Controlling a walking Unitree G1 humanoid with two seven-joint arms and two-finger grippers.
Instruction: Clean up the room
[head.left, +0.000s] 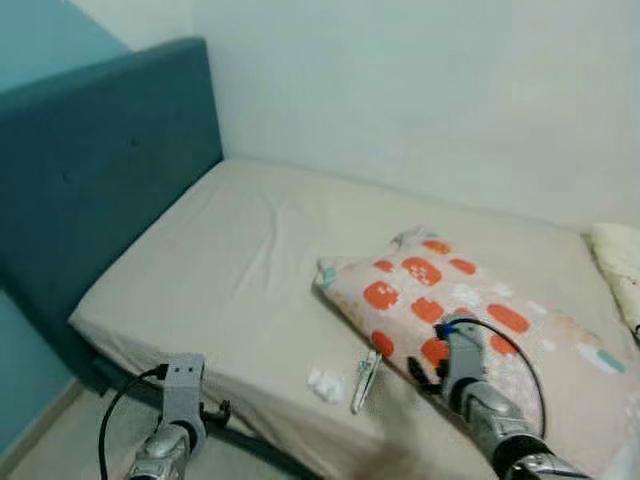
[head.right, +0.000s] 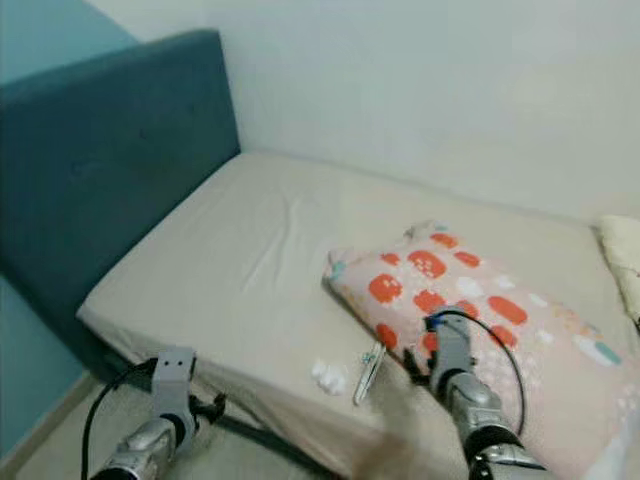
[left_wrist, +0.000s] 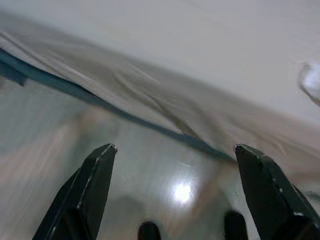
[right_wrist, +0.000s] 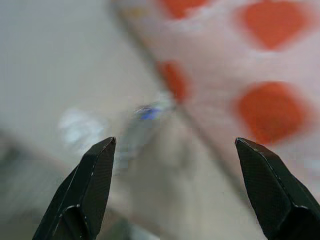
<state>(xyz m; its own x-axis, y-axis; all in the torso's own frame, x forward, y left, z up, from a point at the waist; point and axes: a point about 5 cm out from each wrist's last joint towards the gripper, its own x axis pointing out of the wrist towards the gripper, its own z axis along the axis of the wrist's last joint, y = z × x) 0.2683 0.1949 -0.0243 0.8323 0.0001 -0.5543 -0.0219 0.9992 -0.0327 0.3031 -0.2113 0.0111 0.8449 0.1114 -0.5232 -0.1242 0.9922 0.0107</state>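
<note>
- Two grippers show, both with fingers spread and holding nothing.
- Left gripper (left_wrist: 172, 150) hangs low beside the bed (head.left: 240, 250) edge.
- White crumpled tissue (head.left: 325, 384) and a thin wrapper (head.left: 365, 380) lie just beside each other near the mattress edge.
- Right gripper (right_wrist: 175, 145) hovers above the wrapper, over the orange-patterned pillow (head.left: 470, 300) edge.

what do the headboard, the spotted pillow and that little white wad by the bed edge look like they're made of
Headboard: likely teal woven upholstery, matte, with tufted dimples.
Spotted pillow: soft printed fabric, creased and plump.
White wad: probably crumpled tissue or thin plastic; too small to tell.
</note>
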